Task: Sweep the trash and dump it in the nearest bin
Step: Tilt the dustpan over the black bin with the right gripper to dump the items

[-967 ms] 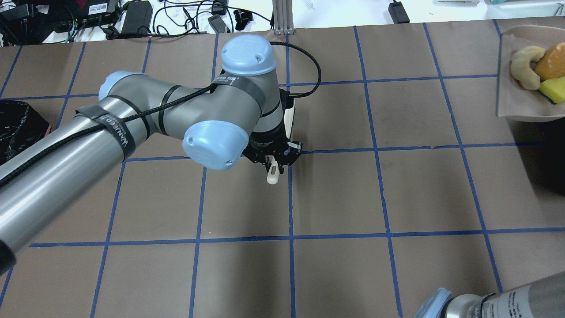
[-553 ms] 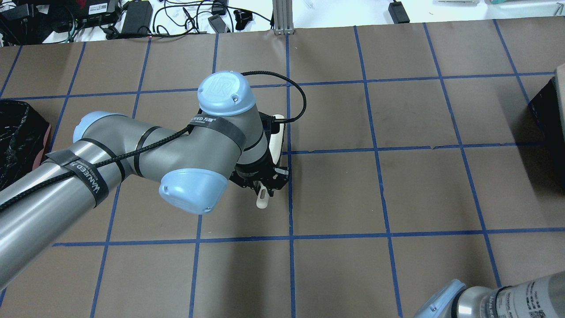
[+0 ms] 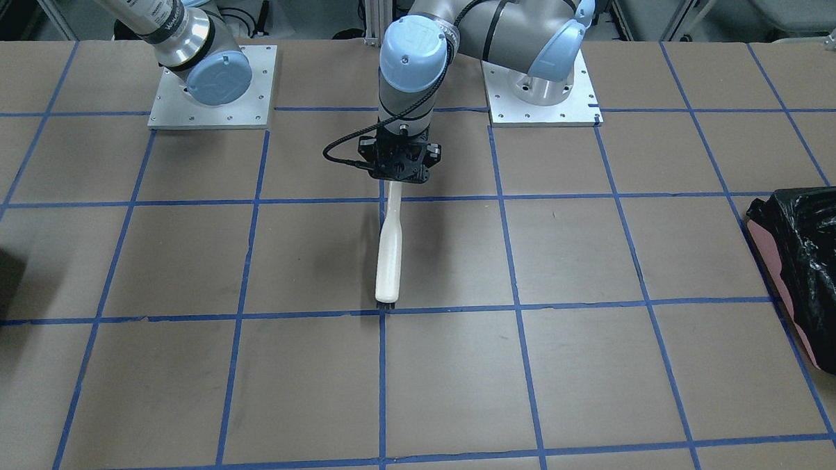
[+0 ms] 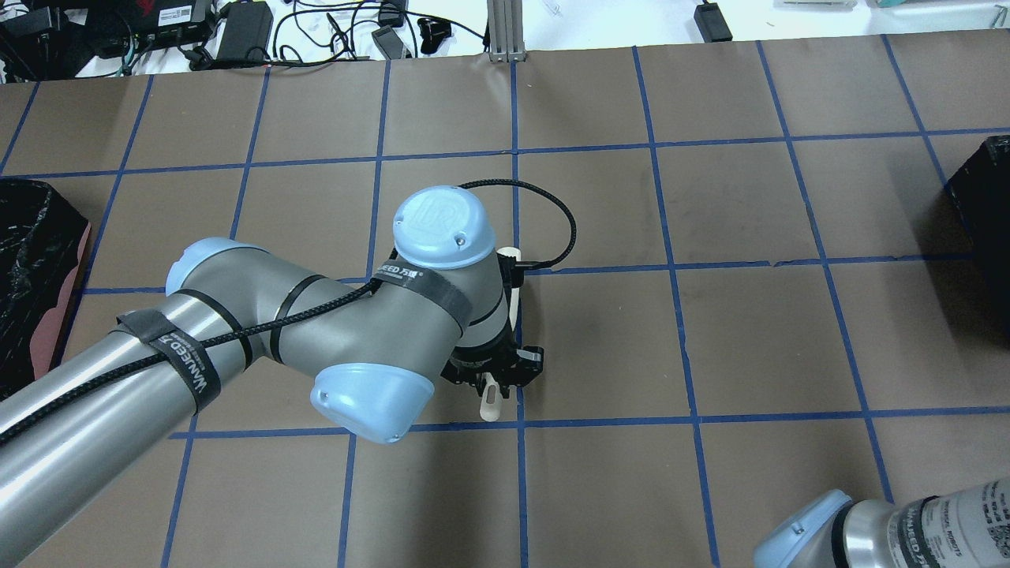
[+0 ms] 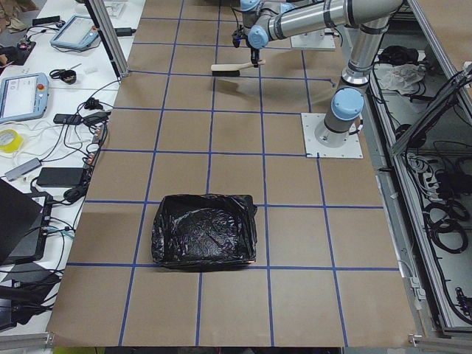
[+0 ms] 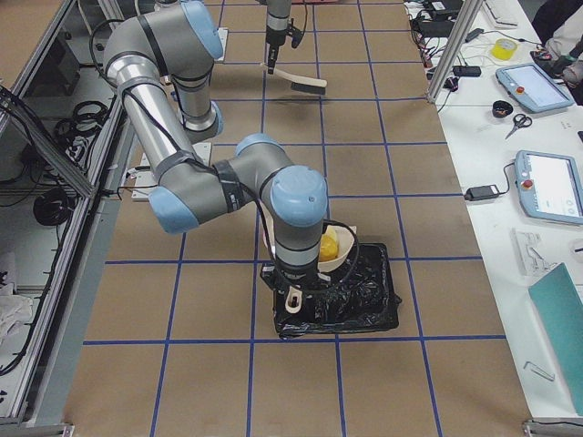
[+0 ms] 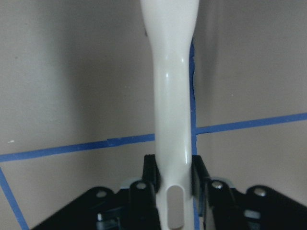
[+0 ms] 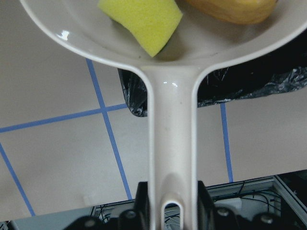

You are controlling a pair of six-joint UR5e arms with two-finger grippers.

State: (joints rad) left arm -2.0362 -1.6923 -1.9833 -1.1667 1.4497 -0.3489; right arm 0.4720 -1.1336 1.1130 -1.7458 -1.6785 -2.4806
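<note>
- Since the earlier overhead frames, the dustpan has left that view's upper right, and the left pincer (image 4: 495,381) with its brush (image 3: 389,257) has dropped toward lower centre.
- We find the left pincer pinching the brush handle, and the right pincer (image 8: 171,197) clamped on the dustpan (image 8: 171,120) neck.
- We see the yellow sponge (image 8: 143,20) and the brown lump (image 8: 230,8) in the dustpan, which hangs over the black bin (image 6: 360,305), lower middle of the right-side view. The crescent slice is not visible.
- We judge dumping is in hand. We recommend dipping the dustpan's front lip inside the bin rim and tilting slowly, since the lump may roll sideways. Hold the tilt until the sponge slides off.
</note>
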